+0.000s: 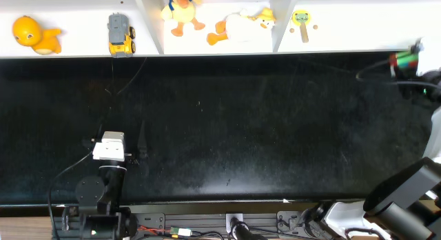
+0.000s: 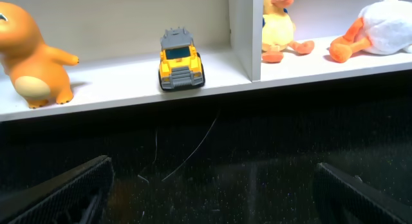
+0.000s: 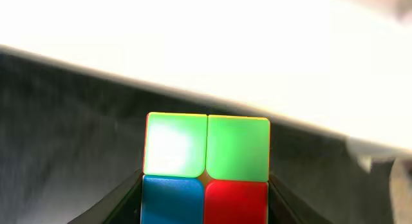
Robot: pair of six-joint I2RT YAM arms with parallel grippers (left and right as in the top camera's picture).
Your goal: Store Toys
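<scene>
A puzzle cube (image 3: 206,166) with green, blue and red tiles sits between the fingers of my right gripper (image 3: 206,201), which is shut on it. In the top view the cube (image 1: 405,59) hangs at the far right, just in front of the white shelf's (image 1: 344,43) right end. My left gripper (image 2: 212,198) is open over the black table, with nothing between its fingers, and faces a yellow toy truck (image 2: 181,60) on the shelf. The left arm (image 1: 109,149) stands at the near left.
The shelf compartments hold an orange figure (image 1: 36,34), the truck (image 1: 120,34), a yellow duck plush (image 1: 182,11), a white duck plush (image 1: 240,26) and a green rattle (image 1: 302,21). White dividers (image 2: 243,31) separate them. The black table (image 1: 262,130) spreads in front.
</scene>
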